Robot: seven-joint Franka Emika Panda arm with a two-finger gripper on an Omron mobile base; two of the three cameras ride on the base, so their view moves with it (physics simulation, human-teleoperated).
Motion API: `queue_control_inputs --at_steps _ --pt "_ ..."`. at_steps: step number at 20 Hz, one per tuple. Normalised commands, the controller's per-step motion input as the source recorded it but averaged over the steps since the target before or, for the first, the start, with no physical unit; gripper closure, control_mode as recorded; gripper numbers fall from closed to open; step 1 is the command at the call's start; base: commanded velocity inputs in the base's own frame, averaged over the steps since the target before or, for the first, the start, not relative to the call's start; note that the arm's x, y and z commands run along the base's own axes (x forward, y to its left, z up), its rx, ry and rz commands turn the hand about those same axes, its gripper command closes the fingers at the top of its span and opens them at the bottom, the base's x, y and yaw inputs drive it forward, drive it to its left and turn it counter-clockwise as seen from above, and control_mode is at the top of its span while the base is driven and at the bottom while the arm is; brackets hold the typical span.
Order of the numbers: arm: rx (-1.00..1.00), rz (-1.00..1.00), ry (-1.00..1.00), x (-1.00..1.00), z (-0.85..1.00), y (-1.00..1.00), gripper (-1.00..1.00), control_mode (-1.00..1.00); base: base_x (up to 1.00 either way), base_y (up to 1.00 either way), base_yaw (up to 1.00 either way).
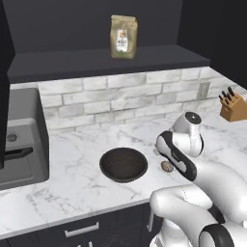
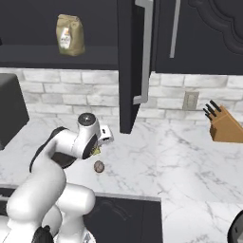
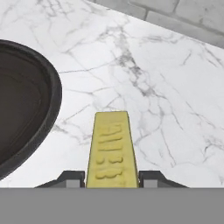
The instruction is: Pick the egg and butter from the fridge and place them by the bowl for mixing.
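Yellow butter fills the foreground of my hand view, clamped between the two dark fingertips of my gripper and poking out ahead of them over the white marble counter. To its left curves the rim of the dark bowl, near the stick but apart from it. From my left base view, left to right: a grey appliance sits at the counter's edge, the bowl rests mid-counter, the reddish-brown egg lies just beside it on the marble, my arm bends to the right of both, and a knife block stands far right. A tan paper bag stands on the dark shelf above. In my right base view, the egg lies below the gripper; a dark cabinet door hangs open, then a wall outlet.
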Motion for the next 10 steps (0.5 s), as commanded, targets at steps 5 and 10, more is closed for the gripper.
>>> queue_control_inputs --at_steps 5,10 --pt "0.0 0.0 0.0 0.58 -0.34 0.0 1.0 -1.0 0.0 0.0 0.0" --pt "0.0 0.0 0.0 0.56 -0.25 0.0 1.0 -1.0 0.0 0.0 0.0"
